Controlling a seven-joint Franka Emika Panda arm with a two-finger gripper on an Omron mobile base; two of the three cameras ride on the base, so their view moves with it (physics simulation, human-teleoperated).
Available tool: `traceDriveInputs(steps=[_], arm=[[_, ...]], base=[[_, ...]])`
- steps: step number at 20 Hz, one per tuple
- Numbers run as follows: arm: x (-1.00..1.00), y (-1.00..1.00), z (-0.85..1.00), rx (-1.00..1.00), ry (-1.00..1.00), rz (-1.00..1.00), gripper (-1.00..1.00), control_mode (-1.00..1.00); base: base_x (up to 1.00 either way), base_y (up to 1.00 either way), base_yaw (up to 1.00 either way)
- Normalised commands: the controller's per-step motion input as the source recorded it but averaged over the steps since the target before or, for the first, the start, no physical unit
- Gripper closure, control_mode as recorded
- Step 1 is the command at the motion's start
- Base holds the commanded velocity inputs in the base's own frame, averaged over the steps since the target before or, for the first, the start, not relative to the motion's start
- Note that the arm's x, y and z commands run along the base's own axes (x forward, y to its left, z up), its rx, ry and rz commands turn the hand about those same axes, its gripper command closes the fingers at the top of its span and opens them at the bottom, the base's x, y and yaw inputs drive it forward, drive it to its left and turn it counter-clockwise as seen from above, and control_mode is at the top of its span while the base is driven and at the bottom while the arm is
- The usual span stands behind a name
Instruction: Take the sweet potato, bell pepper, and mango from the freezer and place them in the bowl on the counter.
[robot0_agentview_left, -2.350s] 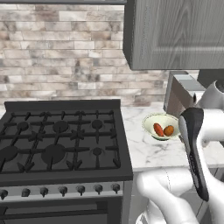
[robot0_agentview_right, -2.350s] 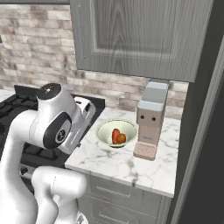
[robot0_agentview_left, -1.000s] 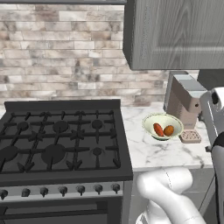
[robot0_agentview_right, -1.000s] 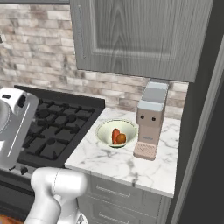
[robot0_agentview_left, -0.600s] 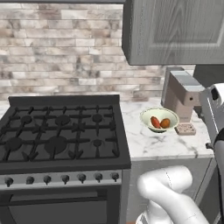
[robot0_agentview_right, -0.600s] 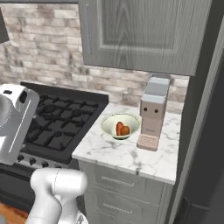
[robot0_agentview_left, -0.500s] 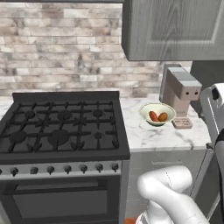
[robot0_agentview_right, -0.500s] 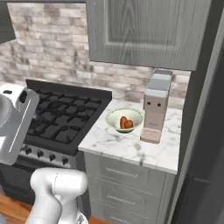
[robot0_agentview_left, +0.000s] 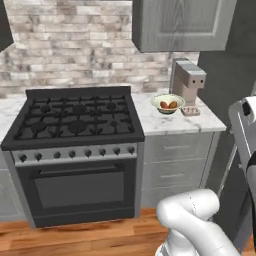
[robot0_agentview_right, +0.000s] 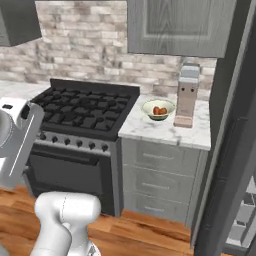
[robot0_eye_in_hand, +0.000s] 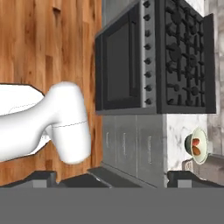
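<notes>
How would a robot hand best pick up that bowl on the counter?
Probably by the thin rim of the bowl, coming down from above on the side facing the stove. The bowl is wide and shallow, too broad to span, and the grey box stands close on its other side. The food inside leaves the rim free.

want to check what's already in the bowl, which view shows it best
The left base view: the bowl faces the camera with two reddish-orange items inside. The right base view shows it smaller; the hand view shows it rolled sideways at the frame's edge.
</notes>
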Motion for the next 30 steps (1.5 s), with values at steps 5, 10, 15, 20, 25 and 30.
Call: traceDriveInputs(steps=[5,10,15,20,25,30], arm=[[0.0,0.0,0.0,0.0,0.0,0.0,-1.0,1.0],[0.0,0.0,0.0,0.0,0.0,0.0,-1.0,1.0],[0.0,0.0,0.0,0.0,0.0,0.0,-1.0,1.0],[0.0,0.0,0.0,0.0,0.0,0.0,-1.0,1.0],[0.0,0.0,0.0,0.0,0.0,0.0,-1.0,1.0],[0.0,0.0,0.0,0.0,0.0,0.0,-1.0,1.0]], base=[[-0.98,-0.09,-0.39],[-0.76,-0.74,-0.36],[-0.1,-0.97,-0.21],[0.21,-1.0,-0.1],[0.94,-0.57,-0.1],[0.01,-0.92,-0.21]])
